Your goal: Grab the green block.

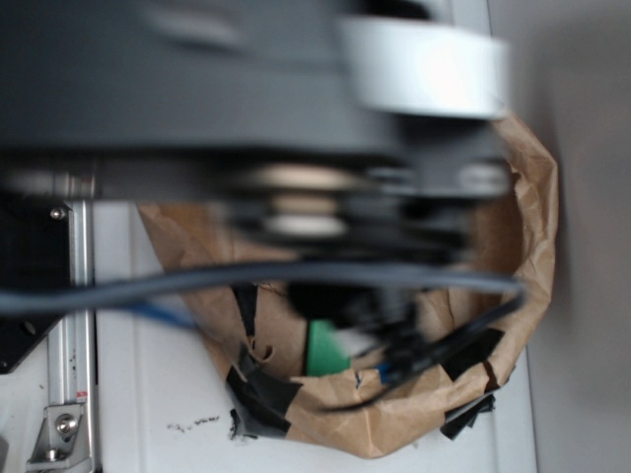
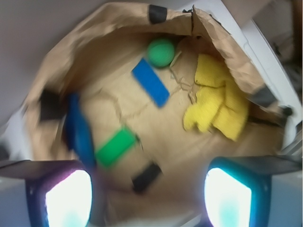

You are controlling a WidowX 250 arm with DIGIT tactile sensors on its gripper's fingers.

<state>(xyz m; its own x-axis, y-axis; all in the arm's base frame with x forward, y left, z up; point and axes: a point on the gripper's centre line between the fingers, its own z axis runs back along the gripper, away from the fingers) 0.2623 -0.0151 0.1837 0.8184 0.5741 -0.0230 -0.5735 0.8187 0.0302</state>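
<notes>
- While the green block [image 2: 116, 147] is lying flat on the floor of the paper bag [image 2: 85, 52], the gripper [image 2: 147, 201] is hovering above it, fingers spread wide and holding nothing.
- Beside the green block, a dark blue object [image 2: 78, 130] is touching its end; the blue block [image 2: 150, 82], green ball [image 2: 161, 52] and yellow cloth [image 2: 218, 99] are sitting beyond.
- Judging by this, the approach is under way; next it needs shifting over the block, then descending.
</notes>
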